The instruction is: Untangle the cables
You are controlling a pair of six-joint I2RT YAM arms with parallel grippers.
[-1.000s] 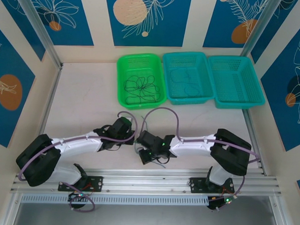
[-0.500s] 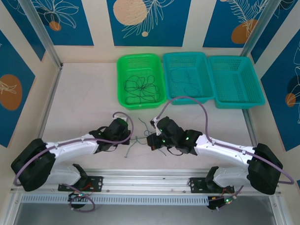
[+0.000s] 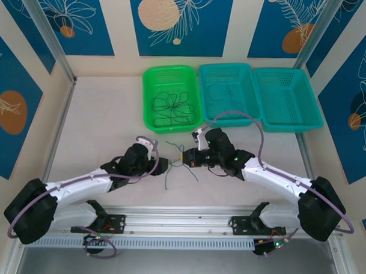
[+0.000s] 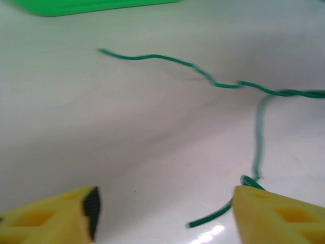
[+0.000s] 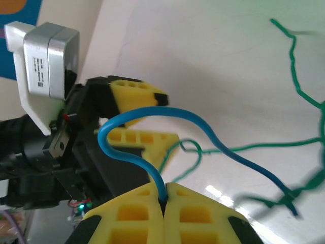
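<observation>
Just on the near side of the green basket [image 3: 170, 68], on the bare counter [image 3: 105, 122], two loose cables [image 3: 177, 165] lie between the two claws, clear of the basket's rim.

Right claw [image 5: 163, 195]: jaws pressed together on the blue cable [image 5: 152, 110], which arches up out of the pinch and drops back to the counter.

Left claw [image 4: 165, 208]: fingers stand wide apart with nothing between them. The green cable [image 4: 147, 57] lies slack on the counter, one end curling just beside one finger; contact there cannot be told.

State of this pair: at the free end of the blue cable the green one looks wound about it. Judgement: pair loosened but not yet parted. That spot is blurred, so not certain.

Done, as far as visible: the teal basket [image 3: 229, 66] touching the green basket holds what looks like a thin strand or two, faint against the mesh; probably cables already sorted.

Left to do: inside the green basket sits a looped tangle of dark cables [image 3: 172, 106], several strands crossing one another, none separated.

Overall judgement: early in the task. Remaining steps: free green from blue, put each away, then work through the bundle in the green basket strand by strand
</observation>
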